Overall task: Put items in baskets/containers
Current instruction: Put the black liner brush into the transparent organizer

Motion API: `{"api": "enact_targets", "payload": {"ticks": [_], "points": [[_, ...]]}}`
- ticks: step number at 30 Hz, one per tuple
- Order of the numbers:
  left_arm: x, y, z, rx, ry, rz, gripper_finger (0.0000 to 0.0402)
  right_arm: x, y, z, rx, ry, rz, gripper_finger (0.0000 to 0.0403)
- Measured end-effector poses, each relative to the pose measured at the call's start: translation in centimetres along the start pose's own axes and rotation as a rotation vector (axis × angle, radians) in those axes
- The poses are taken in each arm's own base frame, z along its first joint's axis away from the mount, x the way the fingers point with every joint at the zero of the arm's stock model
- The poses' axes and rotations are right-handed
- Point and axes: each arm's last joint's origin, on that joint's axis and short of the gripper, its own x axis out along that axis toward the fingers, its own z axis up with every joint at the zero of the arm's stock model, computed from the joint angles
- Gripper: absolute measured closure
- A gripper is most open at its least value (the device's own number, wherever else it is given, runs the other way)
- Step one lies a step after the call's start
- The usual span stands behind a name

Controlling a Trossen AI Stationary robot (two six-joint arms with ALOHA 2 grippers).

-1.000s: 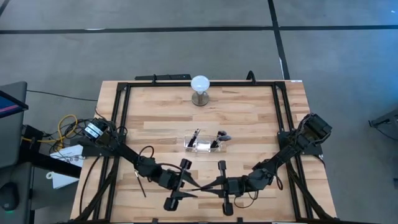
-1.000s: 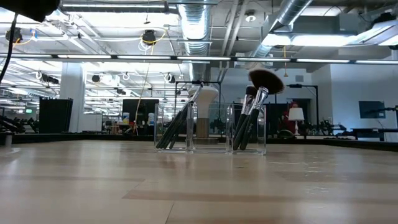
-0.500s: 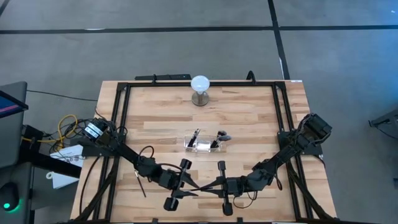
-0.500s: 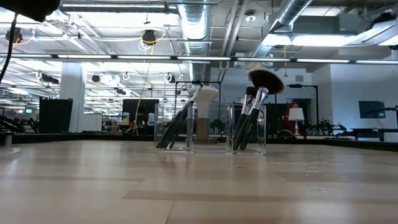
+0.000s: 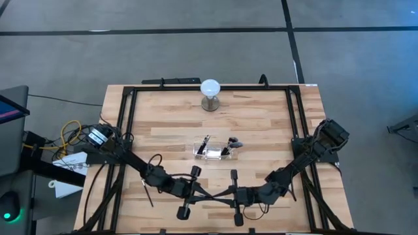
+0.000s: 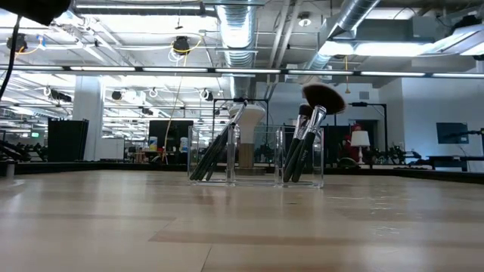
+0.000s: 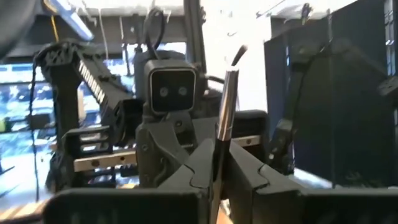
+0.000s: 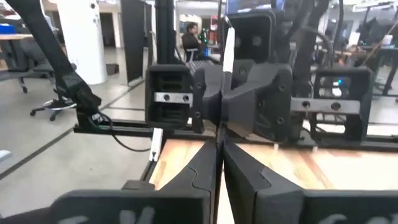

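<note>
Near the table's front edge my left gripper and my right gripper face each other, fingertip to fingertip. Both are shut on one slim brush with a dark handle and a silver ferrule. The clear holder stands at the table's middle. In the low view several brushes lean inside the holder. One of them has a broad dark head. My left gripper pinches the brush's dark handle between its two fingers, coming level from the table's left. The ferrule end rises past the fingertips, and the brush is clear of the table. My right gripper comes level from the table's right and has the brush between its two fingers. The fingers themselves hide which part of it they have.
A white globe on a metal base stands at the far edge. A thin dark stick lies on the table by the left arm. A black frame runs round the tabletop. Bare wood lies between the holder and the grippers.
My left gripper has shut on the brush that my right gripper holds. Both arms have stayed near the front edge. The holder and its brushes have not moved.
</note>
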Motion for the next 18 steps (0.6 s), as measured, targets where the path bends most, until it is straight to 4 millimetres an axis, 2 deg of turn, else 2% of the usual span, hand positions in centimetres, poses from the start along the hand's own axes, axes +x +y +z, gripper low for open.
{"api": "enact_targets", "payload": {"ticks": [4, 9, 16, 18], "points": [[-0.2, 0.1, 0.7, 0.014, 0.060, 0.033, 0.0386, 0.0, 0.0, -0.1, -0.004, 0.012, -0.007, 0.0384], [-1.4, 0.9, 2.0, 0.047, 0.170, 0.097, 0.0378, -0.1, 0.0, -0.6, -0.026, 0.047, -0.021, 0.0382], [-5.8, 3.3, 3.6, 0.091, 0.293, 0.335, 0.0385, -0.2, 0.0, -1.9, -0.028, 0.158, -0.030, 0.0379], [-7.1, 4.4, 3.5, 0.100, 0.312, 0.432, 0.0384, -0.1, -0.4, -2.3, -0.016, 0.189, -0.046, 0.0381]]}}
